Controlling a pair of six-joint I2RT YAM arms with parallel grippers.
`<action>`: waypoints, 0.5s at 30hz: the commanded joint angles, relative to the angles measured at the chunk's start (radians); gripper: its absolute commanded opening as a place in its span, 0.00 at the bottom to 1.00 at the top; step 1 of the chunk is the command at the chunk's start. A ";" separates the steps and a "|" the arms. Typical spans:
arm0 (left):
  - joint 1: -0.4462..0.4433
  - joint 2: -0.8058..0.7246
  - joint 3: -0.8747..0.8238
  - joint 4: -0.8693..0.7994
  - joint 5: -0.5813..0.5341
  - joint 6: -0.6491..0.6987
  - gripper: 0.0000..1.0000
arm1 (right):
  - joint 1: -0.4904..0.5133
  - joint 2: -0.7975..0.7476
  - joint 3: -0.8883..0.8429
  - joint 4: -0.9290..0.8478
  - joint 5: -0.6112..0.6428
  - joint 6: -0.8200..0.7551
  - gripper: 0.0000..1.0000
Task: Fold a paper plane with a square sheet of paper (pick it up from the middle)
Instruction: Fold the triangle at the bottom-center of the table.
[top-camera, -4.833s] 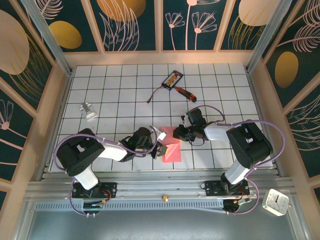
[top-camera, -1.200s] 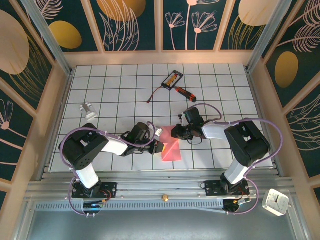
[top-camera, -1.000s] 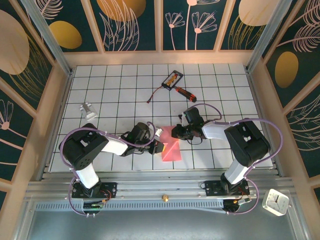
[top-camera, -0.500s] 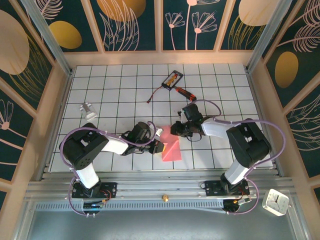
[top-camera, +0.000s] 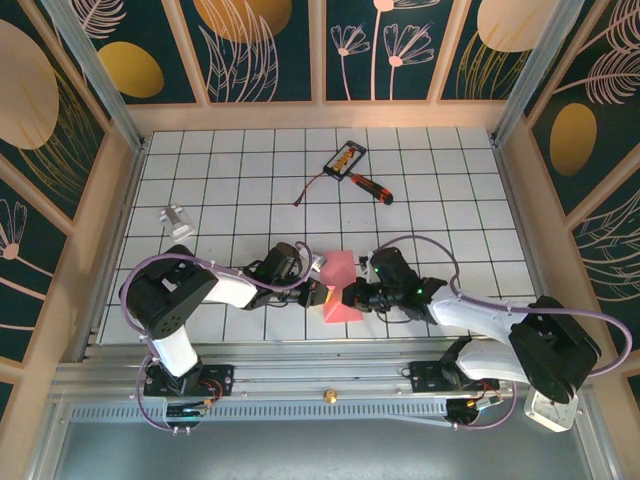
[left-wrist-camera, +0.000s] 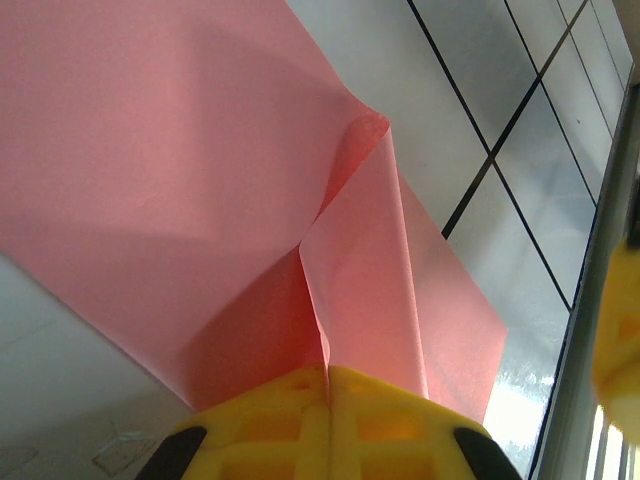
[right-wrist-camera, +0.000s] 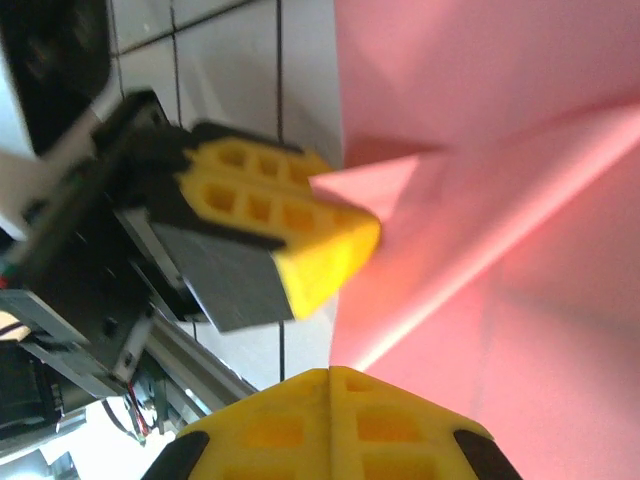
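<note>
Movement on the right: right gripper (top-camera: 352, 296) has swung round from the far side to the near edge of the square sheet of paper (top-camera: 341, 272) and snapped closed, on paper or not I can't tell. Left gripper (top-camera: 318, 292) pinches the sheet's raised fold, near-centre of the table (top-camera: 220, 200). Next crease looks imminent.

Bright, even overhead light, soft shadows on the white bench (top-camera: 230, 170); the right wrist view is somewhat blurred at close range.
</note>
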 joint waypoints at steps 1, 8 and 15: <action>0.006 0.078 -0.005 -0.112 -0.077 0.001 0.00 | 0.055 0.000 -0.028 0.121 0.051 0.118 0.00; 0.006 0.088 0.003 -0.120 -0.071 -0.002 0.00 | 0.133 0.107 -0.019 0.206 0.071 0.145 0.00; 0.007 0.096 0.009 -0.133 -0.070 -0.003 0.00 | 0.158 0.185 0.009 0.233 0.071 0.141 0.00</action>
